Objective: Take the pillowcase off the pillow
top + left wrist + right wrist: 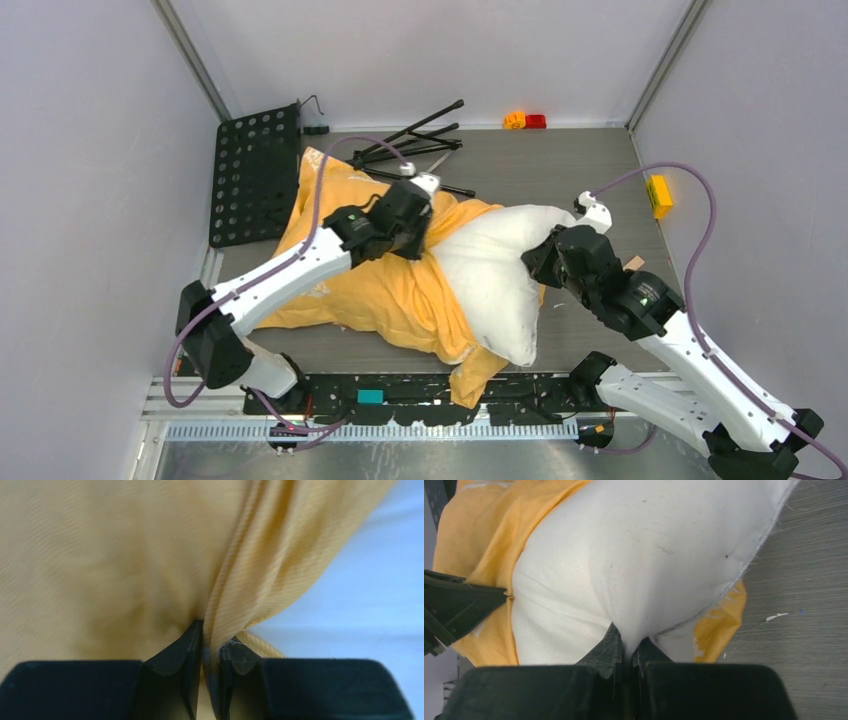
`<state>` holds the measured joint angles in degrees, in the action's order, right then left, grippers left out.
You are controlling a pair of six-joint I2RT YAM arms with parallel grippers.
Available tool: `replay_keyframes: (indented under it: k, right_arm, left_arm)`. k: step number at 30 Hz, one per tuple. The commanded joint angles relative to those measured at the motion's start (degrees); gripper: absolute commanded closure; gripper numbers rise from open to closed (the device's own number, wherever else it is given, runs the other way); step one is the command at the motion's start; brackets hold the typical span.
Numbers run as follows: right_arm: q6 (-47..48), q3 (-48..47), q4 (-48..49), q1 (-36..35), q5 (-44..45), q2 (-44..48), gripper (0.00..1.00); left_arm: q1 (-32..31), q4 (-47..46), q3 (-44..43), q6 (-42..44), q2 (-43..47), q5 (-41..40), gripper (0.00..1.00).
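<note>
The pillowcase (pixel 380 290) lies across the table's middle and left, only its orange-yellow face showing, bunched around the left part of the white pillow (pixel 495 275). The pillow's right half sticks out bare. My left gripper (pixel 420 243) is shut on a fold of the pillowcase (pixel 235 590) at its open edge, next to the pillow (pixel 370 580). My right gripper (pixel 537 257) is shut on a pinch of the pillow's white cover (pixel 634 570) near its right seam. A scrap of pillowcase (pixel 716 625) pokes out under the pillow, and my left gripper (pixel 499 600) shows at that view's left.
A black perforated panel (pixel 255 175) stands at the back left. A folded black tripod (pixel 415 145) lies behind the pillowcase. A yellow block (pixel 658 195) sits at the right, small orange and red pieces (pixel 525 121) at the back wall. Grey tabletop (pixel 804 590) shows to the pillow's right.
</note>
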<state>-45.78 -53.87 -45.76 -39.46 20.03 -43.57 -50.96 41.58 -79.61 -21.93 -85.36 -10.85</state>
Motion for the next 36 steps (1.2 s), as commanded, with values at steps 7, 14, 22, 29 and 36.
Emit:
replay_keyframes:
  k: [7,14,22,29,36]
  right_arm:
    - [6.42,-9.88,-10.51,0.16,47.06,7.03,1.00]
    - [10.65,-7.22,3.07,0.12,23.95,5.30,1.00]
    - [-4.86,-16.28,10.84,0.13,18.59,-10.98,1.00]
    - [-11.47,-24.50,12.03,0.14,23.21,-21.20,1.00]
    - [-14.48,-23.36,16.53,0.12,21.09,-21.49,1.00]
  left_arm:
    - [22.60,-0.54,20.99,-6.22,18.30,-8.95,0.90]
    - [24.24,-2.77,18.83,-5.78,19.18,2.89,0.70]
    - [12.10,-3.46,12.12,-10.55,23.10,17.09,0.14]
    - [-11.43,-13.74,18.79,-22.91,28.66,0.71,0.08]
    - [-22.73,-21.29,26.72,-30.69,26.13,-6.26,0.06]
